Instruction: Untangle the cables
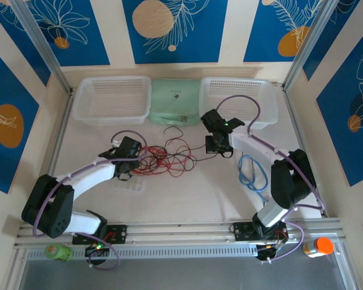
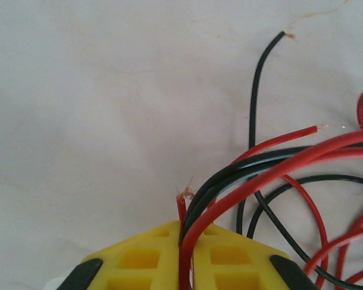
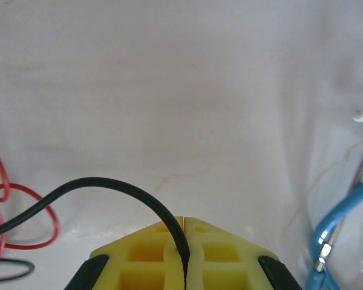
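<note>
The cables [image 1: 164, 158] lie as a loose red and black tangle on the white table between my two arms. My left gripper [image 1: 135, 159] sits at the tangle's left edge. In the left wrist view that gripper [image 2: 186, 226] is shut on a bundle of red cables [image 2: 278, 172] and black cables [image 2: 254, 90], and a frayed red end sticks up between the yellow fingertips. My right gripper [image 1: 213, 147] is at the tangle's right edge. In the right wrist view the gripper [image 3: 183, 220] is shut on a single black cable [image 3: 109, 184] that arcs away to the left.
Two white baskets [image 1: 112, 99] [image 1: 242, 96] flank a green pouch [image 1: 175, 103] at the back. A light blue coiled cable [image 1: 251, 172] lies beside the right arm. A green bottle [image 1: 59, 251] and an orange bottle [image 1: 317, 246] stand at the near rail.
</note>
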